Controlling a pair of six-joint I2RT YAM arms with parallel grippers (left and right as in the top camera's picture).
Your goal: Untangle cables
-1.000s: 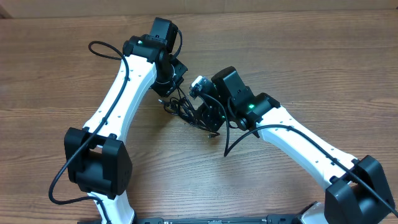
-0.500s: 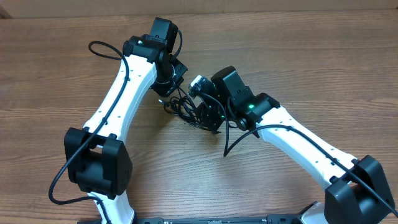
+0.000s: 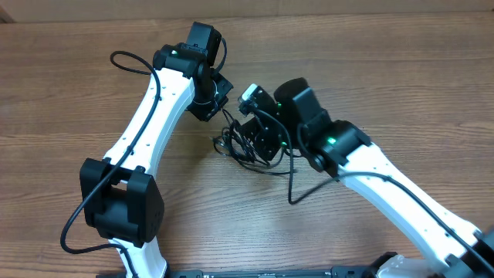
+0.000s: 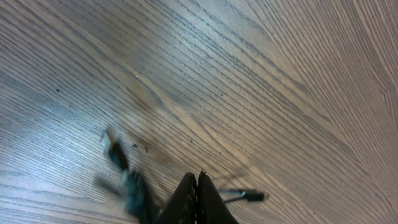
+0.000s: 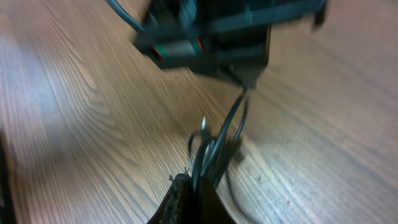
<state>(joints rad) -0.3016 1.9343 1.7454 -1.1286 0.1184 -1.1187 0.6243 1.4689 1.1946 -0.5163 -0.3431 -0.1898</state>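
A wood-grain table carries the whole setup. Count: two arms, two grippers, one tangle of cables; the number of separate cords in the tangle cannot be determined. The tangle lies near table centre, between the two grippers. Left gripper: jaws closed on a strand of the cables, with one plug lying just beside the fingers. Right gripper: jaws closed on several looped strands. In the overhead view the wrist of the right arm covers part of the tangle. One thick arm wire loops off the left arm
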